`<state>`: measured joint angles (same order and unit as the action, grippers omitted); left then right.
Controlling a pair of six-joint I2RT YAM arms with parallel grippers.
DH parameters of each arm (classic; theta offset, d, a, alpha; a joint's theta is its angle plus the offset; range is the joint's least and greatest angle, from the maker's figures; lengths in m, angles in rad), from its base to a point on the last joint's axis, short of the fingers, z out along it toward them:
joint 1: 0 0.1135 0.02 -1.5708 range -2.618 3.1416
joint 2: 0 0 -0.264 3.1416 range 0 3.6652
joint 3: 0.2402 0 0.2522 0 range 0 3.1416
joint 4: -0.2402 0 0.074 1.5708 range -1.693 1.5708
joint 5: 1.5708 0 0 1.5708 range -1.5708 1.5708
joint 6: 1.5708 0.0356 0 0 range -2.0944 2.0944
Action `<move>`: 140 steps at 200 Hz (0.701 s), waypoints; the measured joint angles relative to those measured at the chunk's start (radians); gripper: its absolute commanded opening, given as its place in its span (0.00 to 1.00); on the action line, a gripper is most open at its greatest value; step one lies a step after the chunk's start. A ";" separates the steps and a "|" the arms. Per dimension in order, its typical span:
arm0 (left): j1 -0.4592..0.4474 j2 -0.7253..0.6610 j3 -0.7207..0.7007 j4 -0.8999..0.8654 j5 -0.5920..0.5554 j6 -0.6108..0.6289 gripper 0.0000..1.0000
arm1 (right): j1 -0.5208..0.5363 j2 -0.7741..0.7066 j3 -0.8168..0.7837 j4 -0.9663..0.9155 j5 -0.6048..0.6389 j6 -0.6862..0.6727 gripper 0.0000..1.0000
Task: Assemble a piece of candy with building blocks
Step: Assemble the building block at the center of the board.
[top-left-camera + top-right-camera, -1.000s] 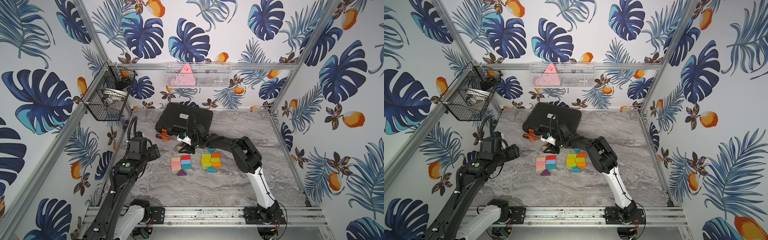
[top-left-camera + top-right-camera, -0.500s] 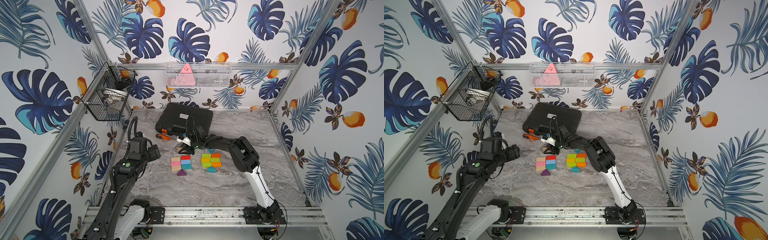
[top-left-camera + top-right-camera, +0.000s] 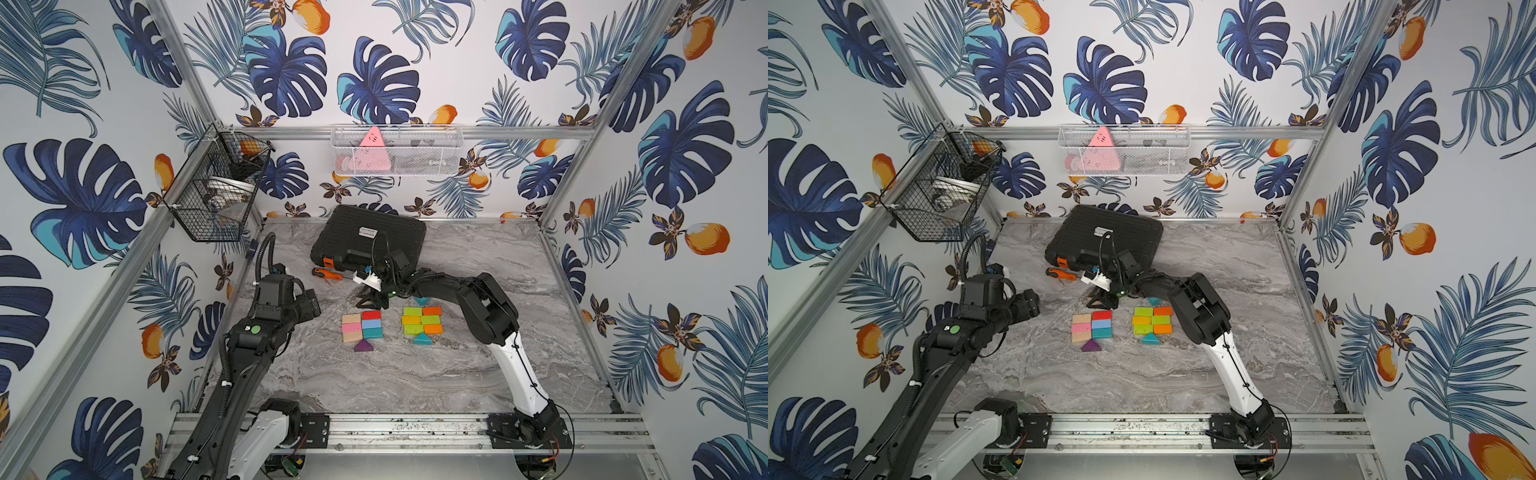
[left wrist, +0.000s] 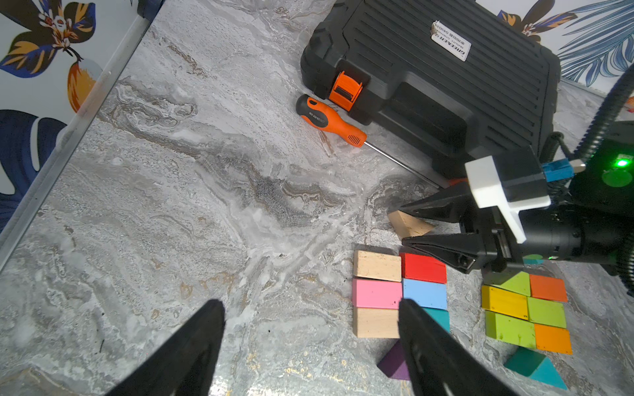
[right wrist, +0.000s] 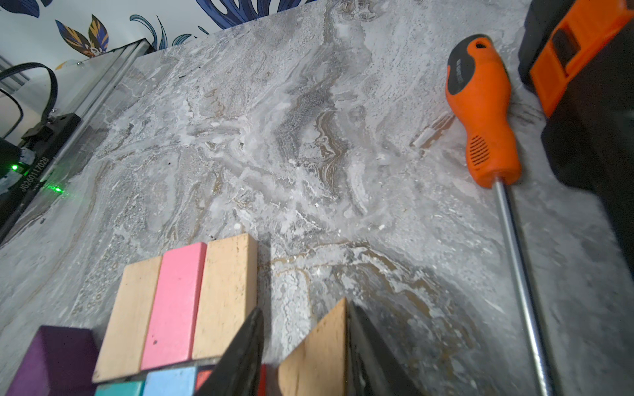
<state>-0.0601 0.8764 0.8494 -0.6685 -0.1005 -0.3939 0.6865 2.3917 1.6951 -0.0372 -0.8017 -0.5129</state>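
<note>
Two groups of building blocks lie flat mid-table. The left group [image 3: 361, 326] holds plain wood, pink, red, blue and teal bricks, with a purple wedge [image 3: 363, 345] at its near end. The right group [image 3: 422, 322] is green, yellow and orange bricks with a teal wedge [image 3: 423, 338] at each end. A plain wood wedge [image 4: 408, 223] rests on the table at the left group's far end, between the jaws of my right gripper [image 4: 398, 224]. In the right wrist view the wedge [image 5: 319, 349] lies against one finger, with a gap to the other. My left gripper [image 4: 308, 303] hovers open and empty left of the blocks.
An orange-handled screwdriver [image 3: 326, 273] lies just behind my right gripper, along the front of a closed black tool case [image 3: 370, 241]. A wire basket [image 3: 216, 195] hangs on the left wall and a white mesh shelf [image 3: 395, 151] on the back wall.
My right gripper's jaws have spread apart, loosening off the plain wood wedge, which now sits on the table. The left arm has not moved.
</note>
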 measured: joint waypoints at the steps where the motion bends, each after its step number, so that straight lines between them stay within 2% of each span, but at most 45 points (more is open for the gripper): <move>1: 0.000 0.000 0.000 0.000 0.000 0.000 0.84 | 0.000 0.000 0.000 0.000 0.000 0.000 0.43; 56: 0.000 0.002 0.000 0.000 0.000 0.000 0.84 | 0.000 0.000 -0.001 0.002 -0.005 0.010 0.44; 140: 0.000 0.003 0.000 0.000 0.005 0.000 0.84 | 0.004 -0.009 -0.024 0.068 -0.004 0.172 0.44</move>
<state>-0.0597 0.8795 0.8494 -0.6682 -0.0956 -0.3939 0.6903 2.3825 1.6714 0.0307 -0.8059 -0.3412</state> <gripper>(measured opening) 0.838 0.439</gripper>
